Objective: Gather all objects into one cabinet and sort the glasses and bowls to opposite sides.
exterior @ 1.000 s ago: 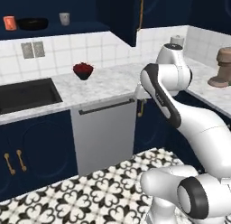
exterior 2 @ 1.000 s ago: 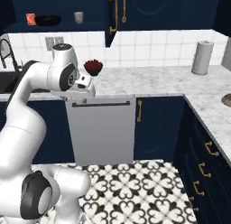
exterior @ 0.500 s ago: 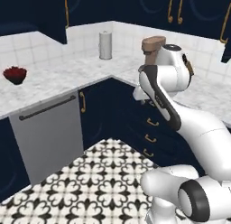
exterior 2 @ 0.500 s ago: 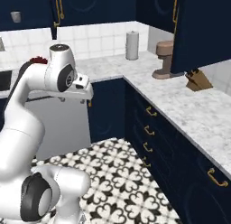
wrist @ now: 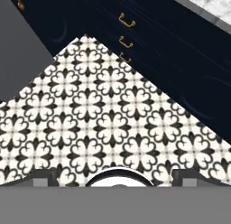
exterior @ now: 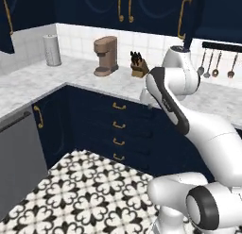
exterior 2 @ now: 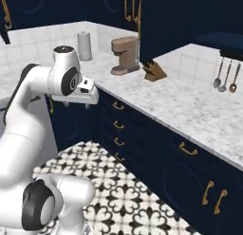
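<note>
The glasses, the bowls and the cabinet of the task are out of view. My gripper [exterior 2: 76, 102] hangs from the white arm at chest height, pointing down at the patterned floor [wrist: 113, 114]. Its two dark fingertips [wrist: 45, 175] stand wide apart, open, with nothing between them. In the left base view the hand sits behind the arm's upper link, in front of the navy drawers [exterior: 120, 124].
A marble corner counter [exterior 2: 190, 106] carries a brown coffee machine [exterior: 106, 56], a knife block [exterior: 138, 68] and a paper towel roll [exterior: 52, 50]. Utensils [exterior 2: 225, 77] hang on the wall at the right. A grey dishwasher front [exterior: 16, 157] stands at the left.
The whole picture has swung to the right as the base turned; the red bowl and the sink have left the frames. The gripper stays open and empty.
</note>
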You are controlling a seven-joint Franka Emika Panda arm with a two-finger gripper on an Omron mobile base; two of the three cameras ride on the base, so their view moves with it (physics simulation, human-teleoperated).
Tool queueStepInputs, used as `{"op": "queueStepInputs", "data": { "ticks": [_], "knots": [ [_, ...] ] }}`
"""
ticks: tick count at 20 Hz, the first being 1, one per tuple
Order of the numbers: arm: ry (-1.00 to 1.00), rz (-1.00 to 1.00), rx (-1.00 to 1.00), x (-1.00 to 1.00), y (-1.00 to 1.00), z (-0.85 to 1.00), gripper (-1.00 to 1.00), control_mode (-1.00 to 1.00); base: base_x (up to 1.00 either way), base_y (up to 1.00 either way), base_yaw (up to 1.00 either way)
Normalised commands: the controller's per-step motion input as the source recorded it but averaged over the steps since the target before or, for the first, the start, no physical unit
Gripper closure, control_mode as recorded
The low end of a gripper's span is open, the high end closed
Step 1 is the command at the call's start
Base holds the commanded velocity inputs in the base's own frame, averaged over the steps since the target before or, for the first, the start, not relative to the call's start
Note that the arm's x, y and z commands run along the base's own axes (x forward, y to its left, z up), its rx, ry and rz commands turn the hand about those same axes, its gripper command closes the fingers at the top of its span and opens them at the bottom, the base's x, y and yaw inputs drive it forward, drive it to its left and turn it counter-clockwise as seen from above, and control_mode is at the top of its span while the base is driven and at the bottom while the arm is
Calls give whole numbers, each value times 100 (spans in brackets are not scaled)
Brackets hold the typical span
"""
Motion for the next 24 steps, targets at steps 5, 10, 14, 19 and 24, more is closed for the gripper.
{"op": "queueStepInputs", "data": {
  "ticks": [5, 10, 14, 19, 24],
  "knots": [
    [0, 0, 0, 0, 0, 0, -100, 100, -60, -1, -51],
    [0, 0, 0, 0, 0, 0, -100, 100, -56, -25, -52],
    [0, 0, 0, 0, 0, 0, -100, 100, -36, -38, -49],
    [0, 0, 0, 0, 0, 0, -100, 100, 51, 35, -43],
    [0, 0, 0, 0, 0, 0, -100, 100, 100, 9, -17]
  ]
}}
